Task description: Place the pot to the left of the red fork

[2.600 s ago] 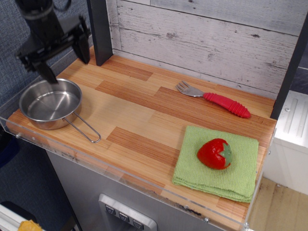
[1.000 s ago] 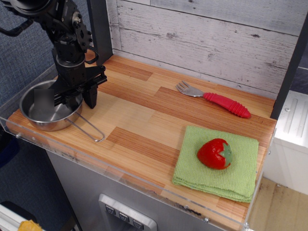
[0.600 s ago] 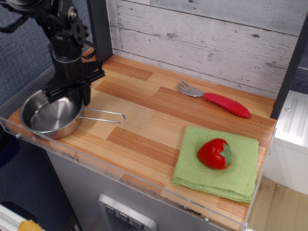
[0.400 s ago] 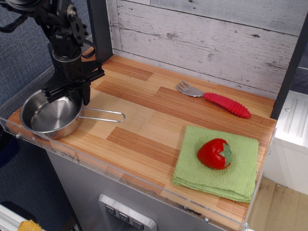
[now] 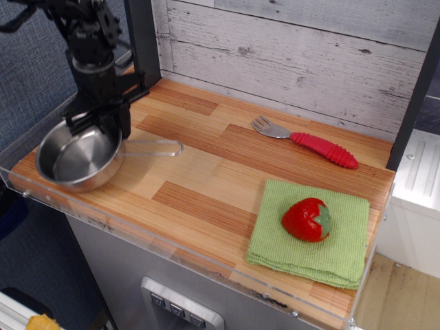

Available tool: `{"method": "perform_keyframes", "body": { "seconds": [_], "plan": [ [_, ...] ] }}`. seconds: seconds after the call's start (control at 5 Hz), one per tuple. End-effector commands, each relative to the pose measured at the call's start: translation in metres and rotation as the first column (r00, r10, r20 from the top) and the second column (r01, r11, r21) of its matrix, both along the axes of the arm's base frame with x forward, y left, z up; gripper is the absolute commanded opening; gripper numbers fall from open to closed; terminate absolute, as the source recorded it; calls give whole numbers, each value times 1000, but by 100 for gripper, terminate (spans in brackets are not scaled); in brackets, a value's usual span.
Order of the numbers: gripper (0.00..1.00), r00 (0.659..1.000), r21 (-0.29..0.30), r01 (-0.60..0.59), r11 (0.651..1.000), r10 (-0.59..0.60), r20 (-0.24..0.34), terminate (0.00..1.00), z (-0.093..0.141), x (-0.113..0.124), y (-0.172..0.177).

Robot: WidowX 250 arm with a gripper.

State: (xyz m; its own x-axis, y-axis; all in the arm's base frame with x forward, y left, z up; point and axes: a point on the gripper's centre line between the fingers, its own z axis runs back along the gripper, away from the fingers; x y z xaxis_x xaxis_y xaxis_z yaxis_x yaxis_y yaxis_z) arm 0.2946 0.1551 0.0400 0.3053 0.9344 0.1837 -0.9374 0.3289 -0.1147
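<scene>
Pot (image 5: 77, 158) lifted, tilted, pincer (image 5: 100, 122) clamped

A black arm (image 5: 86, 41) of blocky, jointed metal segments is seen. Small screws and dark cabling are noted. A black gripper (image 5: 100, 120) with flat fingers is fitted.

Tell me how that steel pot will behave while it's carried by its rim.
The pot looks thin and shiny, so probably light but slippery. Gripper holds one rim edge; it already tilts, so it may swing. Its long wire handle adds leverage.
</scene>
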Motion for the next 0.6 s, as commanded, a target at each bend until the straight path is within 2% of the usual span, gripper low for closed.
{"method": "perform_keyframes", "body": {
  "seconds": [0.0,0.2,0.4],
  "plan": [
    [0,981,35,51,998,-57,184,0,63,61,-10],
    [0,972,25,112,993,-114,205,0,67,84,-31],
    [0,967,22,161,987,-163,197,0,63,96,-49]
  ]
}}
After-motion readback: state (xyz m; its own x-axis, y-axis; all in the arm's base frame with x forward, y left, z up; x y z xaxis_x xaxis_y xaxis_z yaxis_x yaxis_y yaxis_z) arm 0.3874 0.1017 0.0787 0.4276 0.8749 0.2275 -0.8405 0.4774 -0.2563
